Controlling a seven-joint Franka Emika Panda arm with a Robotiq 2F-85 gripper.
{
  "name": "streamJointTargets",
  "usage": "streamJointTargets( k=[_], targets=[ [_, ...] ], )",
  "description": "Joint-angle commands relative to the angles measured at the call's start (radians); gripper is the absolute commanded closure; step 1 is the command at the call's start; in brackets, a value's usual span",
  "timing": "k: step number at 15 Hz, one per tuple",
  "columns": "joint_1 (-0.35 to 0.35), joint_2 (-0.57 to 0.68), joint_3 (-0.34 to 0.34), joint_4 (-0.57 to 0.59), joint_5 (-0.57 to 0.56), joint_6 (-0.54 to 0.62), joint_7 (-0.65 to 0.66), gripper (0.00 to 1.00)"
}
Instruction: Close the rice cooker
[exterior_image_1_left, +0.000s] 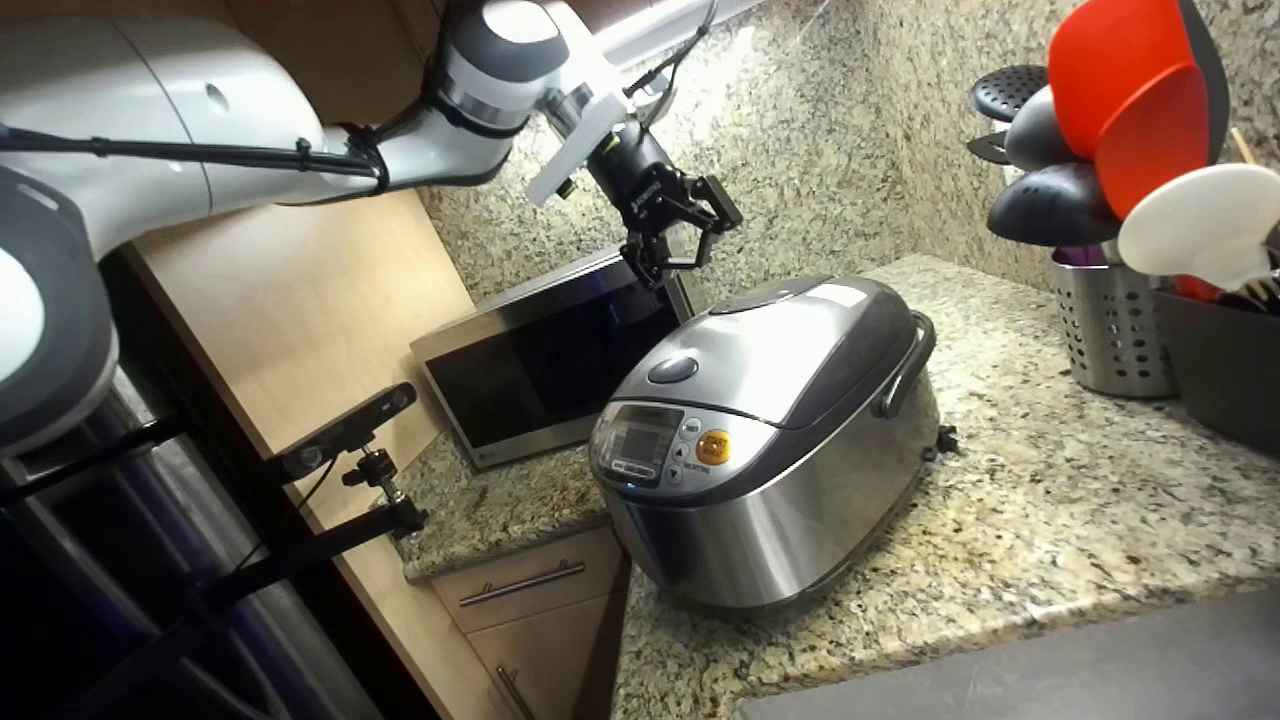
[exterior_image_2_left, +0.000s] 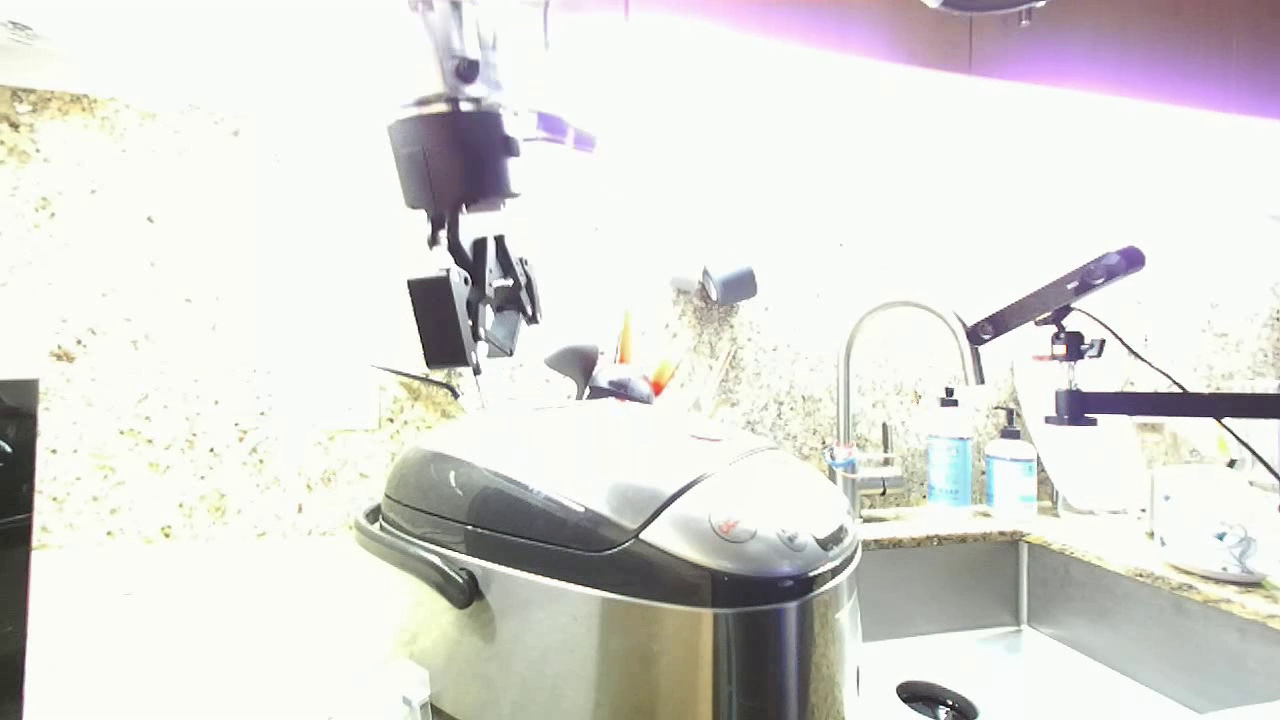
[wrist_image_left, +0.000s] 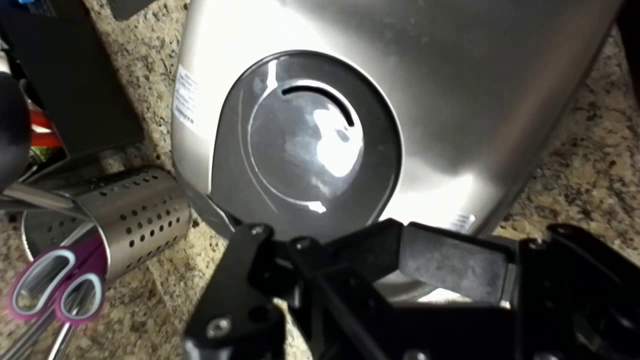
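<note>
Below the fingers (exterior_image_1_left: 722, 204), the rice cooker (exterior_image_1_left: 765, 440) sits closed on the table (exterior_image_1_left: 1050, 500); the microwave (exterior_image_1_left: 550, 365) stands lower, behind them.

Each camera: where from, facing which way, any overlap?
In an exterior view: raised, facing down on the rice cooker from its front; arm, gripper show.
In an exterior view: low, facing past the rice cooker toward backsplash and sink; gripper, some arm show.
Wrist view: above lid vent, facing down; fingers show.
Both exterior views share gripper and rice cooker.
</note>
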Motion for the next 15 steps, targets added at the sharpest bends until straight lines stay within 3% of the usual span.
streamJointTargets(
  k=[1, 9, 10, 11, 12, 15],
  targets=[
    [0.015, -0.046, 0.015, 0.062, 0.021, -0.052, -0.023, 1.00],
    [0.024, -0.087, 0.009, 0.065, -0.009, -0.078, -0.027, 1.00],
    [0.033, -0.088, -0.005, 0.065, -0.031, -0.068, -0.021, 0.75],
    [0.036, -0.091, -0.007, 0.065, -0.042, -0.064, -0.026, 0.73],
    [0.023, -0.072, 0.012, 0.065, -0.023, -0.059, -0.004, 0.92],
    [0.029, -0.078, 0.010, 0.065, -0.038, -0.058, -0.004, 0.73]
  ],
)
